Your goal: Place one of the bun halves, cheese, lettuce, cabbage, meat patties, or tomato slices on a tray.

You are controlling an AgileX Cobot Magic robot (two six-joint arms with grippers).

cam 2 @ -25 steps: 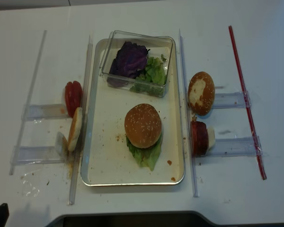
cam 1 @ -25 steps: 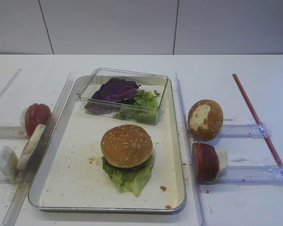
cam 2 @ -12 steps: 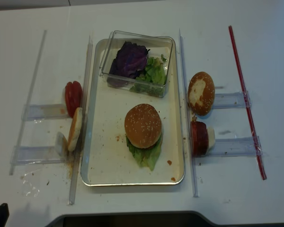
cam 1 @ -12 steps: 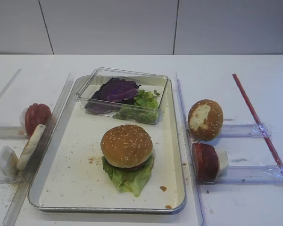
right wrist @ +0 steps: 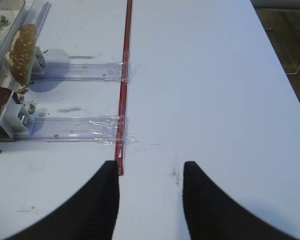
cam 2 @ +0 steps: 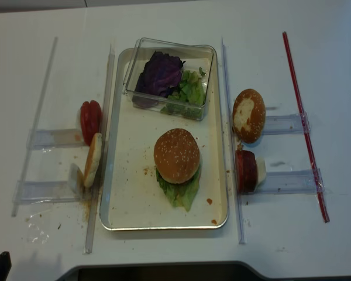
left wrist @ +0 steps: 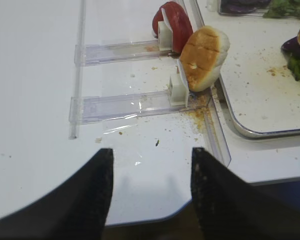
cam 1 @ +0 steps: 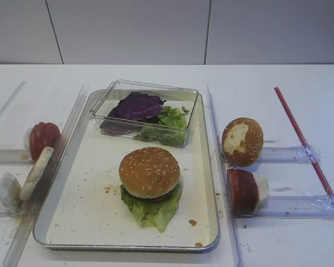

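silver metal frames the tray (cam 1: 209, 167) in the middle of the white table (cam 1: 278, 83). on its cream floor we see a sesame bun top (cam 1: 149, 171) capping a stack, with lettuce (cam 1: 151, 210) spilling out below it toward the near edge. at the tray's far end stands a clear plastic box (cam 1: 181, 137), with purple cabbage (cam 1: 137, 105) on its left and more green leaves on its right.

right of the tray, a brown bun half with a pale patch (cam 1: 242, 141) and a red slice (cam 1: 242, 191) stand on edge in clear plastic racks (cam 1: 292, 206); a red strip (cam 1: 306, 147) runs across the racks' outer ends.

our right tool (right wrist: 150, 200) hovers over bare table, jaws parted, grasping nothing. our left tool (left wrist: 149, 192) is likewise spread and holds nothing, above the table's near edge, short of a bun half (left wrist: 202, 58) and red slice (left wrist: 174, 19) in the left racks.
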